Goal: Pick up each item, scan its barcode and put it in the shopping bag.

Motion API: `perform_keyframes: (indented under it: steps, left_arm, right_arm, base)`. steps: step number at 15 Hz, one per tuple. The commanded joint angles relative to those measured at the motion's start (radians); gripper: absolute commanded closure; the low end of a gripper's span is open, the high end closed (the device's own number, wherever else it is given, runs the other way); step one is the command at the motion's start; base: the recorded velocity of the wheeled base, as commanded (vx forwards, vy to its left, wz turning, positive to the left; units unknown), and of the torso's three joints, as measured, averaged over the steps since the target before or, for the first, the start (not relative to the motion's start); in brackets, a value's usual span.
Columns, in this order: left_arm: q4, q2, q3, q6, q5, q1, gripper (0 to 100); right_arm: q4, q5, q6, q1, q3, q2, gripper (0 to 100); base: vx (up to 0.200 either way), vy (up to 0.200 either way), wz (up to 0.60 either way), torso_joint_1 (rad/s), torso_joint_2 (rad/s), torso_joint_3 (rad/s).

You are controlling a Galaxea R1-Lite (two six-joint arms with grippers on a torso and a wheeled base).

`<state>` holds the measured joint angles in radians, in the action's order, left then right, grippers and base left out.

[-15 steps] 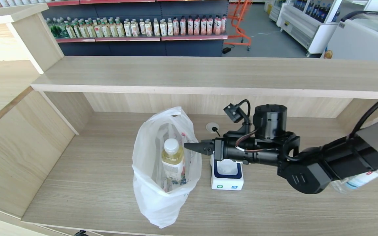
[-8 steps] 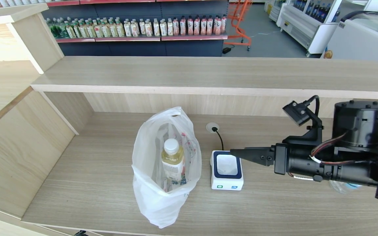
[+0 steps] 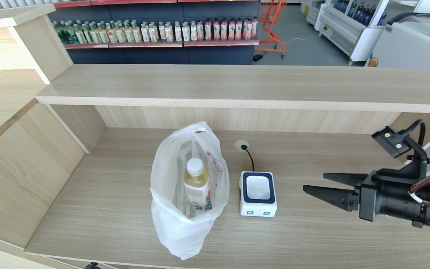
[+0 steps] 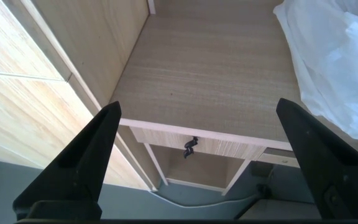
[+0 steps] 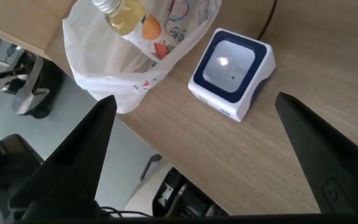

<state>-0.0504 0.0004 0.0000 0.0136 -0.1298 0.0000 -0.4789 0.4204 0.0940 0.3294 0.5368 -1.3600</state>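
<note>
Two empty end effectors. Left end effector (image 4: 197,107): spread wide, above the desk (image 3: 106,209) front edge, near the shopping bag (image 3: 170,224). Bag mid-desk, bottle (image 3: 196,182) upright inside. Scanner (image 3: 258,193) just beside bag. Right end effector (image 3: 315,182): parted, level, right of scanner. Risk, as I judge it: either arm brushing the limp bag could topple it; a low right sweep could knock the scanner or catch its cable (image 3: 250,158).

bottle (image 3: 196,182) in bag (image 3: 170,224), scanner (image 3: 258,194) right, not touching
</note>
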Motion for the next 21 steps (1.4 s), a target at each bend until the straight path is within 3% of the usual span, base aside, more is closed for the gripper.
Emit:
perform_keyframes:
  steps: [1,8,12,21]
  left_arm:
    - [0.0,0.0,0.0,0.0,-0.001,0.0,0]
    - [0.0,0.0,0.0,0.0,-0.001,0.0,0]
    - [0.0,0.001,0.0,0.0,-0.001,0.0,0]
    - [0.0,0.001,0.0,0.002,-0.001,0.0,0]
  right_arm:
    - [0.0,0.0,0.0,-0.003,-0.001,0.018,0]
    - [0.0,-0.034,0.0,-0.007,-0.023,0.033,0]
    - [0.002,-0.042,0.0,-0.01,-0.047,0.053,0]
    - [0.002,-0.092,0.0,-0.032,-0.087,0.067,0]
  base:
    - [0.0,0.0,0.0,0.0,0.0,0.0]
    - [-0.171,0.0,0.0,0.002,0.0,0.001]
    - [0.0,0.0,0.0,0.0,0.0,0.0]
    - [0.0,-0.2,0.0,0.005,0.0,0.0]
